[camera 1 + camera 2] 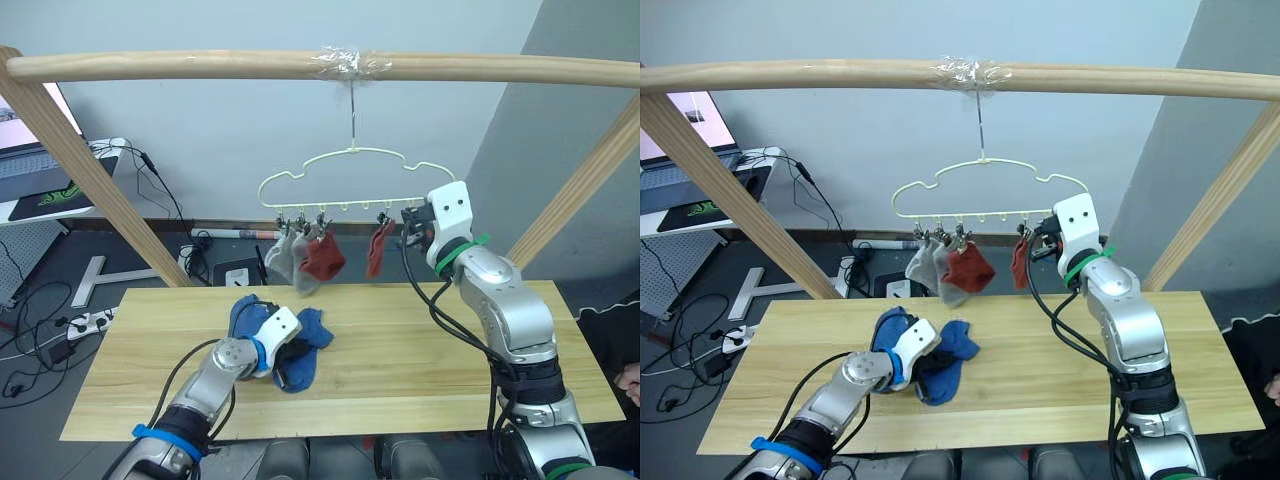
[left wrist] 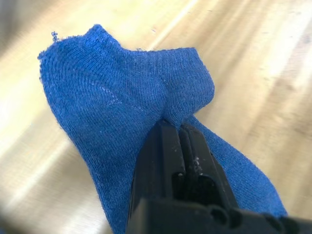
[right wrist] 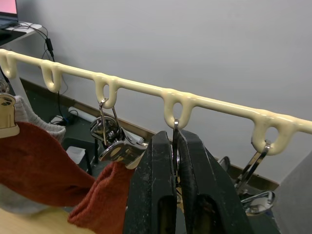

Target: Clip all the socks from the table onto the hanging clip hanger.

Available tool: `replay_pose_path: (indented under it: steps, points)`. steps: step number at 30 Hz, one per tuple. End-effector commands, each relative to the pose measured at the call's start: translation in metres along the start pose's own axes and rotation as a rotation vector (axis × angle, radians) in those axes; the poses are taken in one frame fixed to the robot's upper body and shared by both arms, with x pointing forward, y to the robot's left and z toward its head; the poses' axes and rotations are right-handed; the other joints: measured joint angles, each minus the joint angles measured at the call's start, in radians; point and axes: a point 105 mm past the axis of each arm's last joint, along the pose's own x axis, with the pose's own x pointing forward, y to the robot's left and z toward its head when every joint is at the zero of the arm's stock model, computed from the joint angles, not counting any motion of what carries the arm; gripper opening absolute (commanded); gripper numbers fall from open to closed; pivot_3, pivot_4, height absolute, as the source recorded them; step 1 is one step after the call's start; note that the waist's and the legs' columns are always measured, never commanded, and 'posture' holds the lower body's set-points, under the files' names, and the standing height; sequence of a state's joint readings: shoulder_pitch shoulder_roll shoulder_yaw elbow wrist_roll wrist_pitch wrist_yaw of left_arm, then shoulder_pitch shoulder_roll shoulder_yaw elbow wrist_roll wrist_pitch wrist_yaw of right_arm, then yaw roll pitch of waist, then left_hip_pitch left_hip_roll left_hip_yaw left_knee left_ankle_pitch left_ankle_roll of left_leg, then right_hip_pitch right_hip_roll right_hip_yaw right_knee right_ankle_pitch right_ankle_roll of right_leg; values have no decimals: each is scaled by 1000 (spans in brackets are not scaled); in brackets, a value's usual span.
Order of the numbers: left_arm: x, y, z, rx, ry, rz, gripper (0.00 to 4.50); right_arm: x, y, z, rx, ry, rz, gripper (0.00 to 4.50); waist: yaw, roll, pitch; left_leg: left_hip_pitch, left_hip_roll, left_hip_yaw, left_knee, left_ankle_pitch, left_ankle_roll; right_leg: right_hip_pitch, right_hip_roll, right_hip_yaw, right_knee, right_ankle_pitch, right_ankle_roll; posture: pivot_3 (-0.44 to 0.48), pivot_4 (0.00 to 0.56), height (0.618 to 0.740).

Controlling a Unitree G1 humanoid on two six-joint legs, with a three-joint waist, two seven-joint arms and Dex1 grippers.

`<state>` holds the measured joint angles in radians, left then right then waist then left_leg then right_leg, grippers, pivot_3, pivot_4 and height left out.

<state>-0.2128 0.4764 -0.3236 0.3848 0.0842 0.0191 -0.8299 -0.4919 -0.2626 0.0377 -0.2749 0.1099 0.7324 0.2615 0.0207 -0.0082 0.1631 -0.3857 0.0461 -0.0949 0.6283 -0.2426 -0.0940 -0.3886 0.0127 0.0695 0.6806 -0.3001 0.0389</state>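
A blue sock is pinched at a fold by my left gripper, which is shut on it low over the table. A second blue sock lies bunched beside it. The clip hanger hangs from the rail. Two grey socks and a rust red sock are clipped at its left, and another rust red sock further right. My right gripper is raised at the hanger's right end, shut on a metal clip hanging from the bar.
The wooden rail crosses overhead, with slanted posts at left and right. A free clip hangs beside my right gripper. A desk with a laptop and floor cables lie at the left. A person's hand shows at the right edge.
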Motion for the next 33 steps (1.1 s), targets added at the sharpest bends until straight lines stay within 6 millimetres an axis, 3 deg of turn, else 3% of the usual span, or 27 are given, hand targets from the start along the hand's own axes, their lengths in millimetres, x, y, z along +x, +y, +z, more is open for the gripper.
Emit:
replay_pose_path:
  steps: [1,3,7,11,17,24,33]
  points:
    - [-8,4,6,124,-9,-16,25,-4,-8,4,7,-11,-7,0,1,0,0,0,0,0,0,0,0,0,0,0,0,0,-1,119,165,740]
    - [-10,9,16,141,-58,0,25,-4,-8,5,26,-12,-4,0,1,0,1,0,0,0,-1,0,0,0,0,0,0,0,-2,121,164,740]
    - [-17,20,63,150,-291,50,25,-4,-10,11,172,1,12,0,3,0,2,-1,0,0,0,0,0,0,0,0,0,0,-1,116,164,740]
    - [-36,10,128,115,-618,-8,25,-10,-25,22,308,47,25,0,3,0,4,-4,0,-1,0,0,0,-1,0,-1,-1,1,-3,101,162,740]
    - [-52,-6,182,292,-805,-25,25,-17,-34,32,544,166,80,0,0,1,5,-4,0,-2,-1,0,0,-2,0,-2,0,1,-3,94,160,740]
    - [-51,-15,212,453,-917,31,25,-15,-32,36,728,200,105,0,1,3,5,-5,0,-1,-1,0,0,-2,0,-1,-1,1,-3,94,160,740]
    - [-44,-12,217,409,-946,72,25,-13,-29,43,828,170,129,0,-6,5,7,-6,0,-1,-1,0,0,-3,0,-1,-1,1,-3,73,165,740]
